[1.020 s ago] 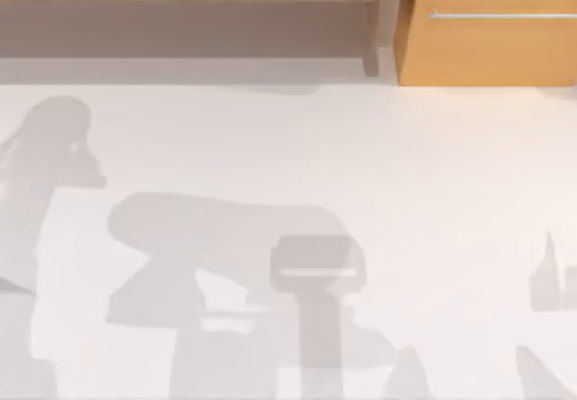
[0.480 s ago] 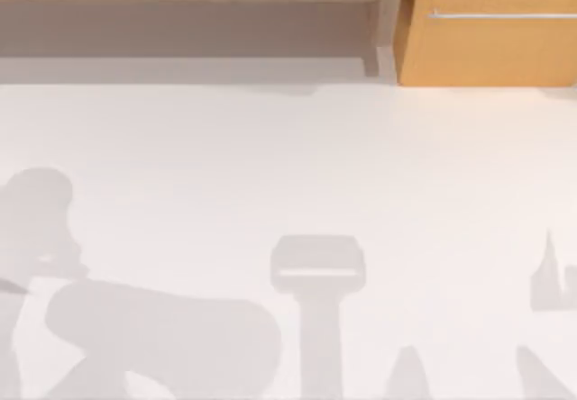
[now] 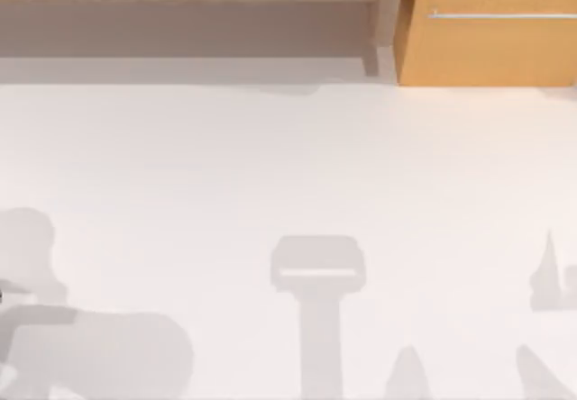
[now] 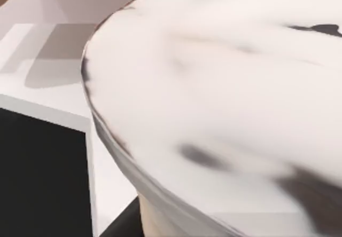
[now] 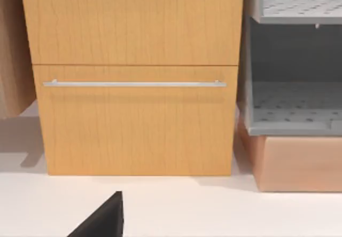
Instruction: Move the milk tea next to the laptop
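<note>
Table [image 3: 288,166] is the big white thing up top, wooden cabinet [image 3: 487,31] along the back. Milk tea [image 4: 224,98] sits right under the left wrist camera, white domed lid close up, so I'd say the left arm's nearer. Can't tell how either gripper's fingers stand. Dark corner [image 5: 101,218] pokes into the right wrist view.
</note>
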Motion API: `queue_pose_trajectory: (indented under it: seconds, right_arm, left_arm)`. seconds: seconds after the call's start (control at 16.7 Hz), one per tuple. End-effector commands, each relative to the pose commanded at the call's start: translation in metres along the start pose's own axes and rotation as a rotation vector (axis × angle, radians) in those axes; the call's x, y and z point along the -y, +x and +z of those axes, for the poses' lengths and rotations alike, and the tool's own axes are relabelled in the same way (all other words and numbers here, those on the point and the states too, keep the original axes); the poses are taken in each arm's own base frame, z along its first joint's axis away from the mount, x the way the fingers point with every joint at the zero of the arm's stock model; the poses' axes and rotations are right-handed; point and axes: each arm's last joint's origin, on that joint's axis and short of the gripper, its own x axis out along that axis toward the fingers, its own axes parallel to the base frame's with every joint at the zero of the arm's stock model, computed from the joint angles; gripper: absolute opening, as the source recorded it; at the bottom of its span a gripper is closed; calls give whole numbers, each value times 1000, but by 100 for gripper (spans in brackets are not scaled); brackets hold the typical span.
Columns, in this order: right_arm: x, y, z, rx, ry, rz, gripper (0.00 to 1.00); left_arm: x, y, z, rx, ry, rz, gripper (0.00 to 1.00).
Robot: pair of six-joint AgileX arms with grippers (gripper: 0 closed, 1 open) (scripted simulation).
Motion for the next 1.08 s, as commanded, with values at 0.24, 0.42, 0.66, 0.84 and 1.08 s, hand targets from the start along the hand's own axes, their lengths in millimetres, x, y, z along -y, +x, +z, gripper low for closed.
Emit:
queue_pose_trajectory:
  seconds: [0.24, 0.42, 0.66, 0.84, 1.08]
  right_arm:
    - [0, 0, 0, 0, 0, 0, 100]
    - [0, 0, 0, 0, 0, 0, 100]
    - [0, 0, 0, 0, 0, 0, 100]
    - [0, 0, 0, 0, 0, 0, 100]
    - [0, 0, 0, 0, 0, 0, 100]
  left_arm:
    - [0, 0, -1, -1, -1, 1, 0]
    - [0, 0, 0, 1, 2, -1, 0]
    - [0, 1, 2, 32, 15, 1, 0]
    - [-1, 2, 3, 61, 29, 4, 0]
    - [-2, 3, 0, 86, 44, 6, 0]
